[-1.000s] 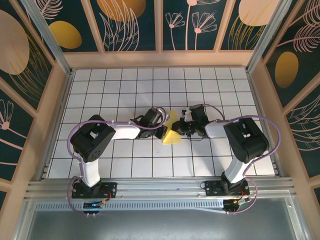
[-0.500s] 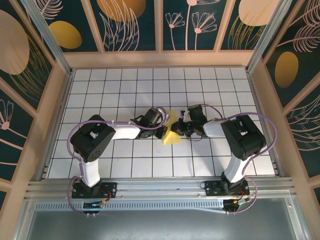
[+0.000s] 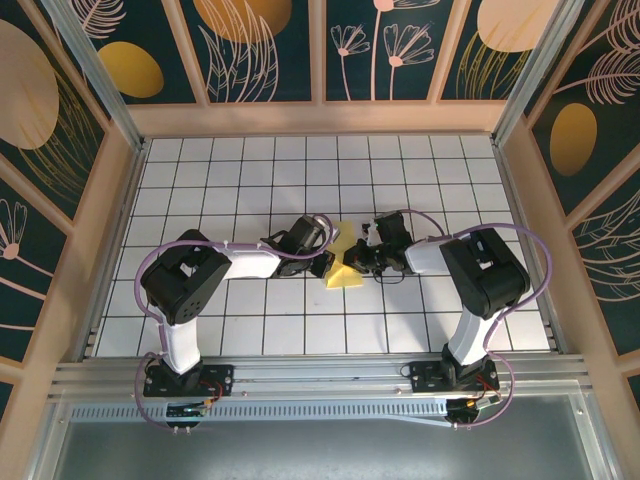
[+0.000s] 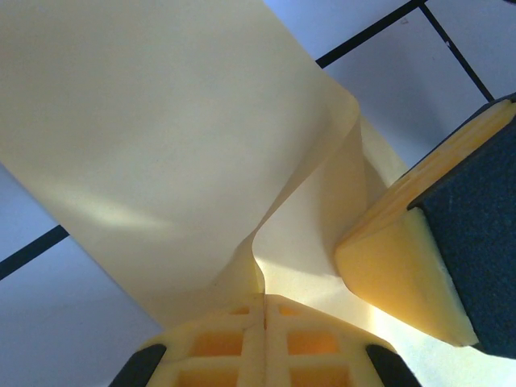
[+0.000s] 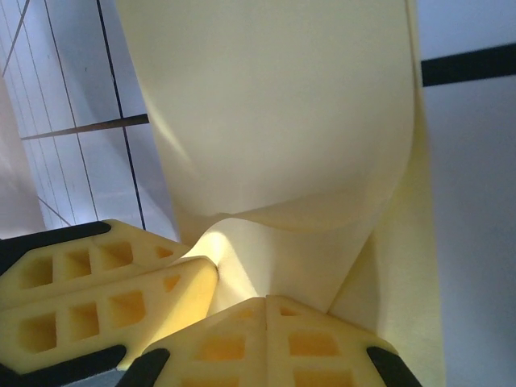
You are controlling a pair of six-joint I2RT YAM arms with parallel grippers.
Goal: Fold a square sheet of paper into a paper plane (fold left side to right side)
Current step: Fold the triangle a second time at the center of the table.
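Overhead camera's up high past the near edge, facing far and tilted down, taking in the whole bench (image 3: 200,180). Left wrist camera sits tight behind the left claw (image 4: 264,306), nose almost on the sheet of paper (image 4: 145,137). Right wrist camera's equally close behind the right claw (image 5: 266,306). All three share that sheet at mid-bench.

The left arm (image 3: 190,280) and the right arm (image 3: 485,275) rise from their bases at the near edge. Their elbows are bent outward and their forearms turn inward, so the wrists meet in the middle. The left hand (image 3: 326,265) and the right hand (image 3: 356,262) sit tip to tip, just beside each other. Each hand's jaws are pressed together, pinching the square sheet of paper (image 3: 345,278). In the left wrist view, a right-hand finger lies just right of the left fingertips.
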